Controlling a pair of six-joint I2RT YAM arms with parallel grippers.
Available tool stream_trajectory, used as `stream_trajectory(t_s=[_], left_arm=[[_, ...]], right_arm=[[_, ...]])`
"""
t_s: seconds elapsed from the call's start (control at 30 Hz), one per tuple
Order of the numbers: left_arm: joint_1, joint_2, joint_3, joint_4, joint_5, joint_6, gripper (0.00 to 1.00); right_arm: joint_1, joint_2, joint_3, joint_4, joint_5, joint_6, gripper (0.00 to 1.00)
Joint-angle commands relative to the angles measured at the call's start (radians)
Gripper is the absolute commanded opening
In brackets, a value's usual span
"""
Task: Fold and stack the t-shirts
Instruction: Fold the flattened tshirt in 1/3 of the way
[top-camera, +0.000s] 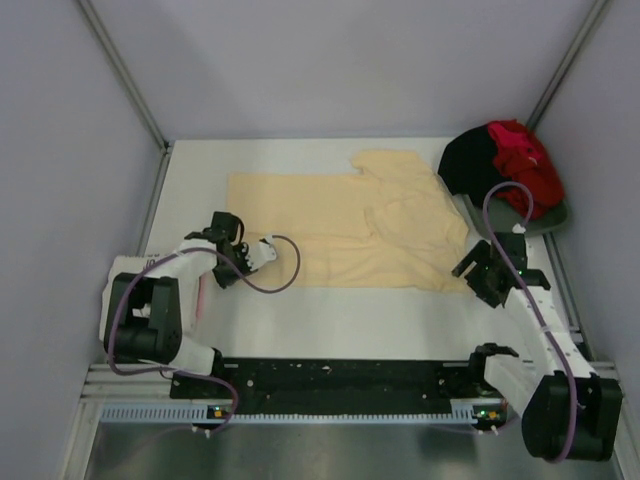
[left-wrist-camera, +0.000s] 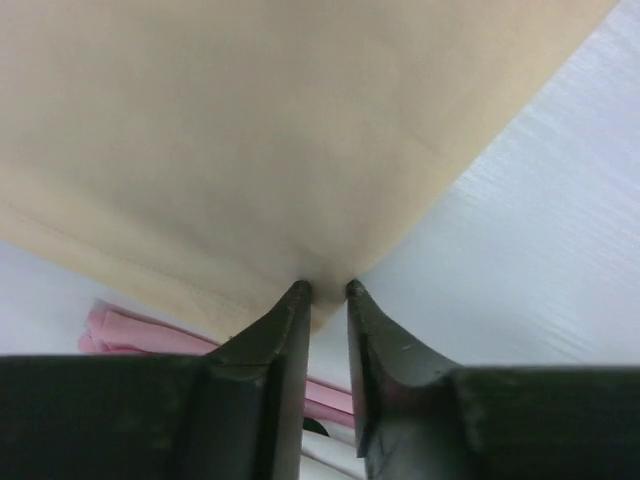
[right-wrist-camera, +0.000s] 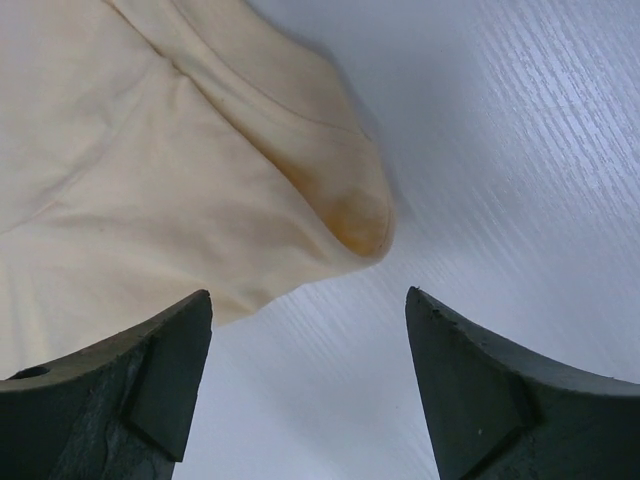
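Where the white, faintly grained table (top-camera: 330, 320) fills the middle of the top view, item one lies spread: pale yellow t-shirt (top-camera: 350, 225), soft matte knit. It is laid flat across the frame, with a straight edge to the left and sleeves and neck rumpled into shallow folds to the right. A stitched hem shows in the left wrist view. A rounded cloth end with a darker yellow patch at its tip shows in the right wrist view. Items two and three sit at the upper right of the top view: black t-shirt (top-camera: 462, 165) and red t-shirt (top-camera: 522, 160), crumpled into one heap just beside the yellow shirt's right end, the red one to the right. Left gripper (top-camera: 268, 250), black with tapered rigid fingers, is at the yellow shirt's lower left edge. Its jaws are drawn to a narrow slit with the cloth's edge at the tips, and whether cloth is pinched cannot be told. Right gripper (top-camera: 478, 275), the same make, is at the shirt's lower right corner, its jaws released and spread wide over bare table, grasping nothing.
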Motion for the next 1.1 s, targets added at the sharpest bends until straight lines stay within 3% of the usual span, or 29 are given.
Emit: stream_trajectory(t_s=[0.0, 0.03, 0.17, 0.27, 0.33, 0.5, 0.63, 0.8, 1.07], left_arm=[[-0.001, -0.033, -0.032, 0.041, 0.058, -0.018, 0.09], [-0.001, -0.039, -0.036, 0.044, 0.055, -0.024, 0.0], [0.001, -0.072, -0.049, 0.04, 0.026, -0.036, 0.0], [0.005, -0.1, -0.045, -0.002, 0.011, -0.039, 0.0], [0.007, -0.123, -0.055, -0.032, 0.012, -0.03, 0.0], [0.005, -0.215, -0.07, -0.152, 0.041, -0.025, 0.0], [-0.01, -0.331, -0.072, -0.291, 0.101, -0.002, 0.0], [-0.03, -0.424, -0.058, -0.451, 0.121, 0.03, 0.0], [-0.03, -0.447, 0.005, -0.582, 0.111, 0.056, 0.0]], right_arm=[[-0.006, 0.105, -0.005, 0.105, 0.015, 0.075, 0.75], [-0.006, 0.14, -0.005, 0.118, -0.012, 0.072, 0.72], [-0.019, 0.238, -0.041, 0.174, -0.01, 0.056, 0.5], [-0.065, 0.229, -0.063, 0.191, 0.004, 0.052, 0.23], [-0.114, 0.18, -0.075, 0.197, -0.002, 0.062, 0.0], [-0.171, -0.08, -0.107, 0.153, -0.034, 0.117, 0.0], [-0.171, -0.268, -0.101, -0.02, -0.025, 0.14, 0.0], [-0.171, -0.404, -0.048, -0.23, -0.017, 0.225, 0.0], [-0.171, -0.523, 0.003, -0.381, 0.09, 0.301, 0.0]])
